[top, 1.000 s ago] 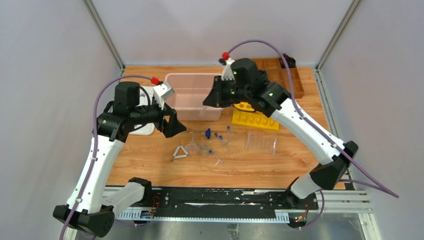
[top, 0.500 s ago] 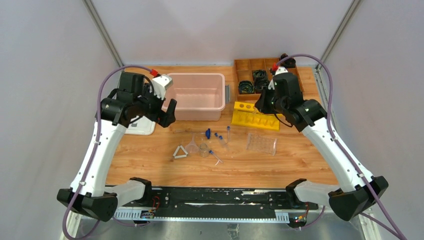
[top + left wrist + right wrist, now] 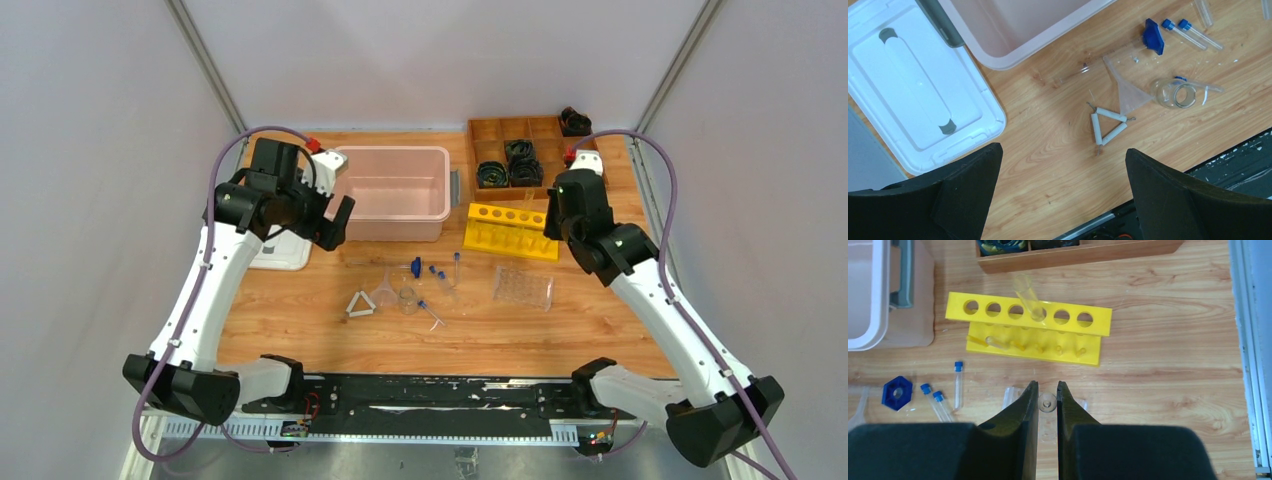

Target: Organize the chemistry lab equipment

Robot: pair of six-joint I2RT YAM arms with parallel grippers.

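Small clear tubes with blue caps (image 3: 437, 272) lie mid-table, also in the left wrist view (image 3: 1188, 34) and the right wrist view (image 3: 933, 401). A clear funnel (image 3: 384, 292) (image 3: 1130, 95), a small clear jar (image 3: 407, 296) (image 3: 1178, 94) and a white triangle (image 3: 361, 304) (image 3: 1108, 125) lie beside them. The clear tube rack (image 3: 522, 286) lies to their right. My left gripper (image 3: 335, 222) (image 3: 1063, 167) is open and empty, high above the wood left of the triangle. My right gripper (image 3: 552, 224) (image 3: 1047, 385) is shut on a clear tube (image 3: 1047, 403), seen end-on, high up by the yellow rack's right end.
A pink bin (image 3: 390, 150) stands at the back middle, its white lid (image 3: 280, 255) (image 3: 913, 90) to the left. The yellow rack (image 3: 510, 232) holds one tilted clear tube (image 3: 1029, 297). A wooden tray (image 3: 484, 150) with black coiled bundles is at the back right. A blue hexagonal piece (image 3: 415, 266) lies by the tubes.
My right arm swung from over the pink bin to the right and now hangs by the yellow rack. My left gripper drew back a little towards the bin's left corner.
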